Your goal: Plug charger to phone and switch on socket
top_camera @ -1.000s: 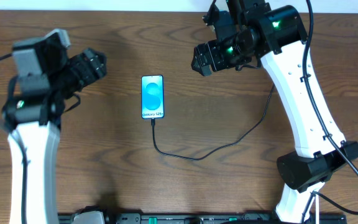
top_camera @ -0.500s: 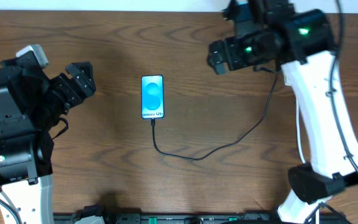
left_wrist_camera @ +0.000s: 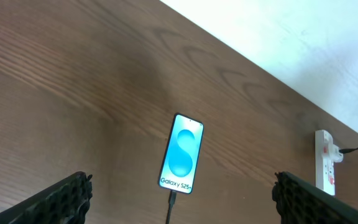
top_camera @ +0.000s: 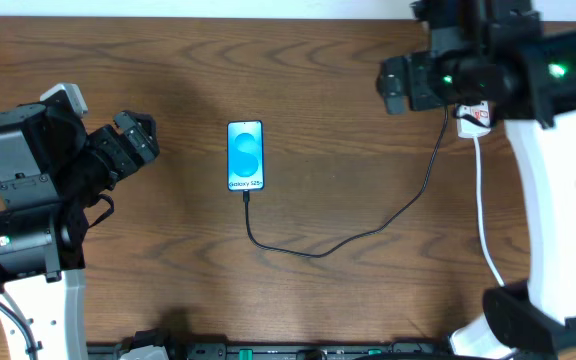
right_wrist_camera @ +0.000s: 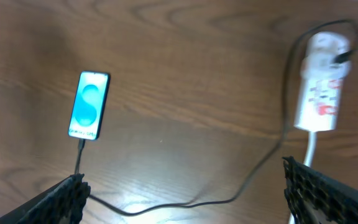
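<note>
Phone with "Galaxy S25" on screen; left claw and right claw wide open, empty.

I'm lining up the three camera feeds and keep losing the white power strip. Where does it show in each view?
Overhead: the power strip sits upper right, mostly hidden under the right arm.
Left wrist: the strip is at the far right edge.
Right wrist: the strip is upper right, in plain view.
Shared landmark: the phone with its lit blue screen, left of the strip in all three.
</note>
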Controlling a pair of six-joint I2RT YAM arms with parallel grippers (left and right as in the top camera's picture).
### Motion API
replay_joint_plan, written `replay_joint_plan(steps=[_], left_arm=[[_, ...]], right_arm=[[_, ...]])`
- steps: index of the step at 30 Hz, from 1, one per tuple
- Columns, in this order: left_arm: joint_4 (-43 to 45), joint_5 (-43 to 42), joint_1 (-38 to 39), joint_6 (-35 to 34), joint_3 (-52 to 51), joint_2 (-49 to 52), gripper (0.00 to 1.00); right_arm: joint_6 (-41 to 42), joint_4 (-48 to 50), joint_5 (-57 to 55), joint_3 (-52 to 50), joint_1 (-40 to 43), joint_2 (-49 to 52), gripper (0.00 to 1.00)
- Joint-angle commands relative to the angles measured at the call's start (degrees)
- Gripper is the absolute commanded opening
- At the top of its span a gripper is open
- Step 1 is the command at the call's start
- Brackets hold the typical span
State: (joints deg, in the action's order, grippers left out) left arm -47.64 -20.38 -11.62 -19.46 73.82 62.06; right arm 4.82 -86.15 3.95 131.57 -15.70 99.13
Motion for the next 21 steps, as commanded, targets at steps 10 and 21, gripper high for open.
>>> replay_joint_plan(steps=[10,21], left_arm=[[-0.1,0.8,-0.3,0.5,0.2,0.4,0.95],[-0.1,0.8,-0.3,0.5,0.2,0.4,0.95]], right_arm=[[4.8,-6.3,1.0,0.3,0.2,-8.5,0.99],[-2.5,-11.1,-6.0,0.3,0.2,-10.6,0.99]])
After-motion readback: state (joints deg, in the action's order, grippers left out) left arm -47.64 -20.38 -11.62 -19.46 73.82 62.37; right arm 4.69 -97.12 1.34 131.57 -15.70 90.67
